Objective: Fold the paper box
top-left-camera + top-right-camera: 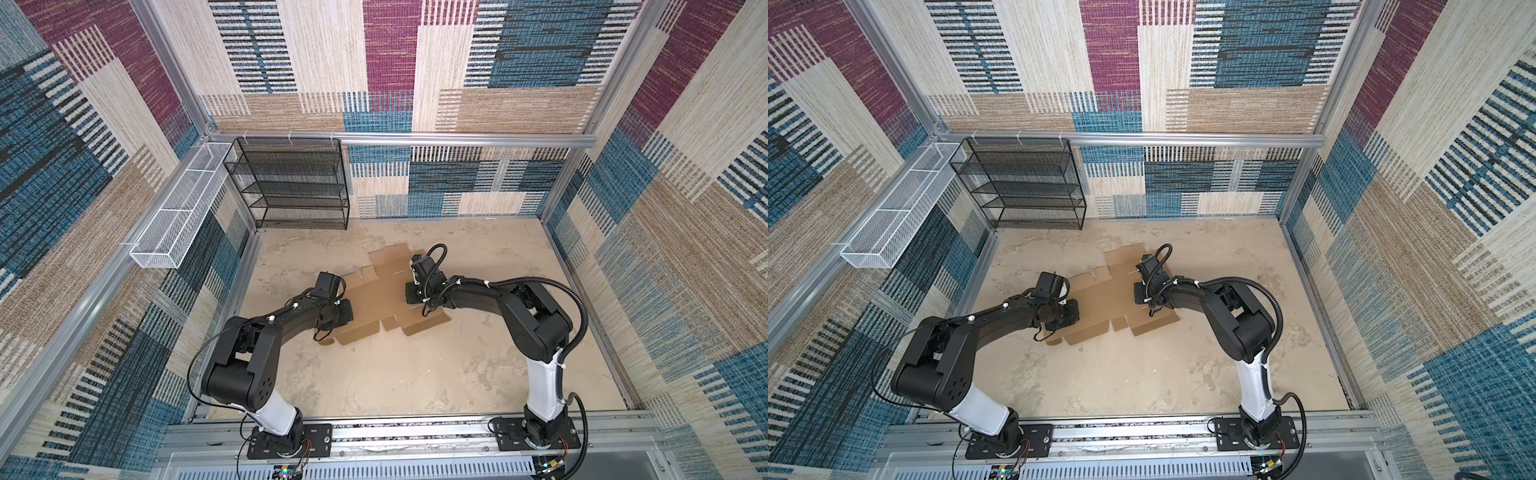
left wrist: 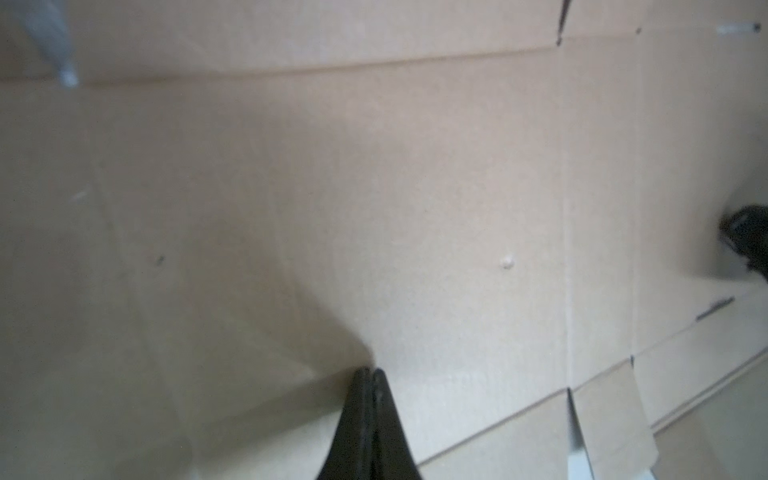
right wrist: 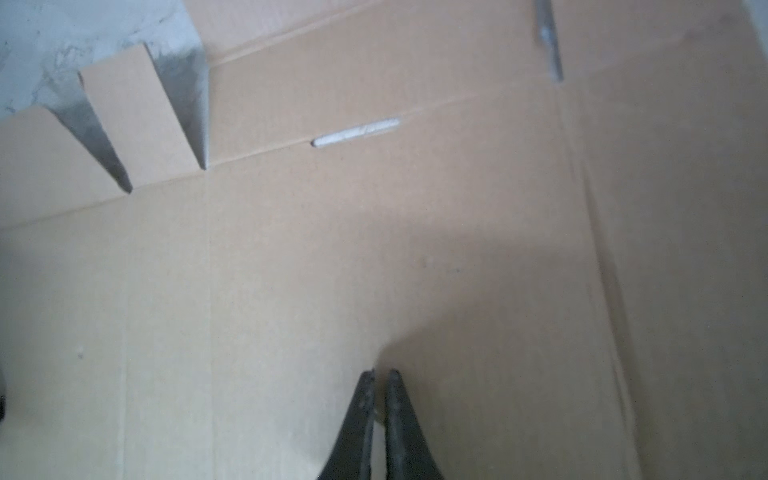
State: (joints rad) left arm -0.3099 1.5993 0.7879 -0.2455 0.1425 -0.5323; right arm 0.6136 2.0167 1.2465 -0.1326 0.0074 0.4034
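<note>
The paper box [image 1: 376,301] [image 1: 1100,305] lies on the table as a flat, unfolded brown cardboard sheet with flaps along its edges. My left gripper [image 1: 347,312] [image 1: 1074,312] is low over the sheet's left edge, and in the left wrist view it [image 2: 371,372] is shut and empty, tips against the cardboard [image 2: 415,187]. My right gripper [image 1: 411,293] [image 1: 1139,293] is over the sheet's right part. In the right wrist view it [image 3: 381,374] stands open by a thin gap, holding nothing, just above the panel [image 3: 311,257]. A small slit [image 3: 355,132] and two short flaps [image 3: 137,116] lie beyond it.
A black mesh shelf rack [image 1: 291,183] stands against the back wall at the left. A white wire basket [image 1: 178,208] hangs on the left wall rail. Patterned walls close in the beige table [image 1: 415,374] on three sides, and both arm bases sit on the front rail.
</note>
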